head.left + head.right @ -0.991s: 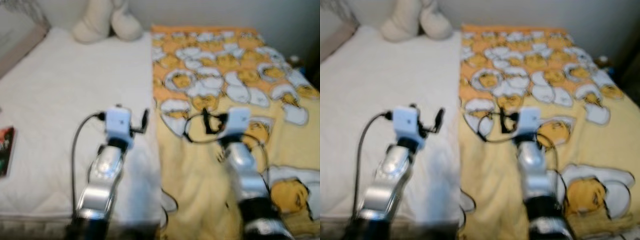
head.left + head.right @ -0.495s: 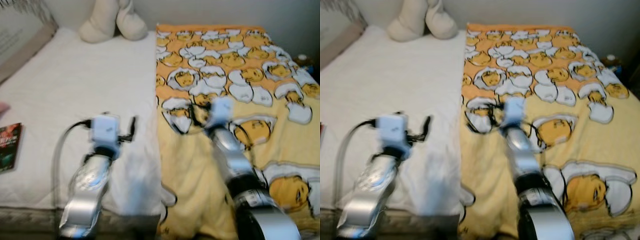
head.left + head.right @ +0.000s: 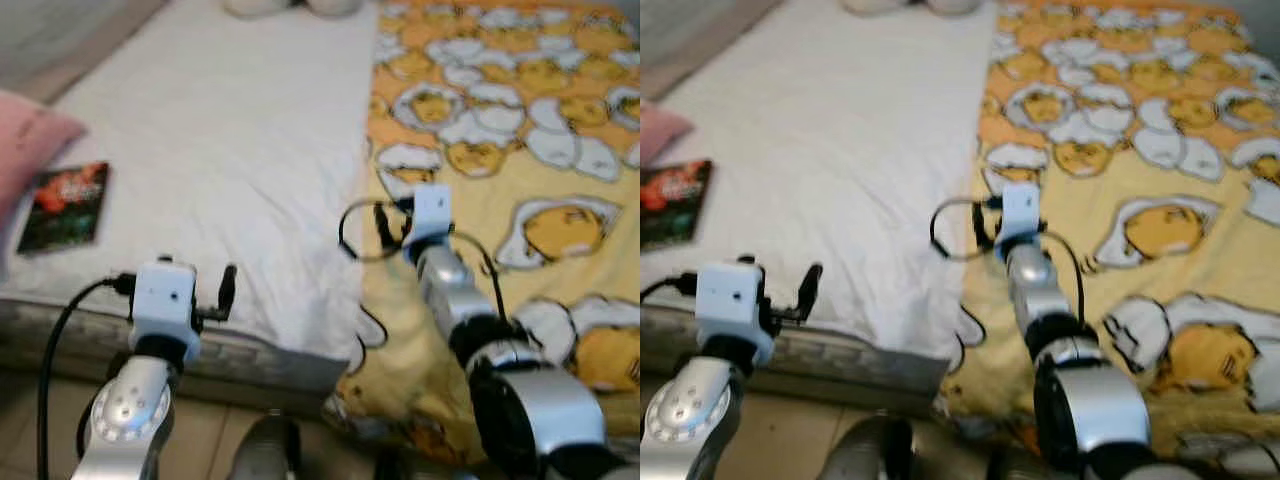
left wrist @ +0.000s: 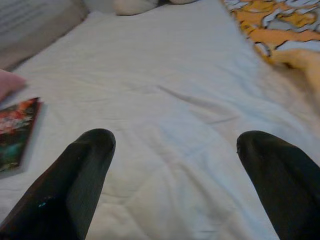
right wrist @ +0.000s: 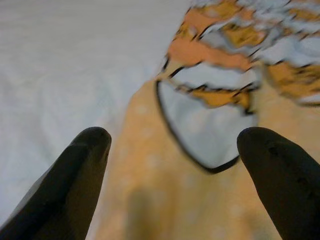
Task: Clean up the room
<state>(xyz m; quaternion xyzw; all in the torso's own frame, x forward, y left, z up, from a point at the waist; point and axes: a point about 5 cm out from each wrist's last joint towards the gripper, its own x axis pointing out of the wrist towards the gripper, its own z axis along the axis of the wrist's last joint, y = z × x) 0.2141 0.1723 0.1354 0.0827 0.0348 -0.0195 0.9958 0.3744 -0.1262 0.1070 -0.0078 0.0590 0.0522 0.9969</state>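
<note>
Yellow fleece blanket [image 3: 520, 200], printed with white-and-orange egg cartoon figures, covers the robot's right half of the bed; its inner edge runs along the middle of the white quilted mattress [image 3: 250, 150] and its near end spills over the foot of the bed toward the floor. You have the right end effector [image 5: 172, 165] poised over that inner edge, fingers well apart and holding nothing, with the border between blanket and mattress lying between its fingertips. Your left end effector [image 4: 172, 165] hangs over the near edge of the bare mattress, likewise spread and empty.

A dark-covered paperback book [image 3: 66, 205] lies flat on the mattress toward the robot's left, near the bed's edge, beside a pink cushion [image 3: 25, 150] at the frame's margin. A cream stuffed toy [image 4: 132, 6] rests at the head of the bed.

Handling assessment: the blanket looks soft, limp and light; it will bunch and drag rather than lift as a sheet, so you should pinch a fold at the hem or a corner, not the flat middle. The book appears stiff, thin and light; lying flat on a yielding surface, it is best taken by its overhanging or nearest edge, since pressing down may sink it into the mattress.
</note>
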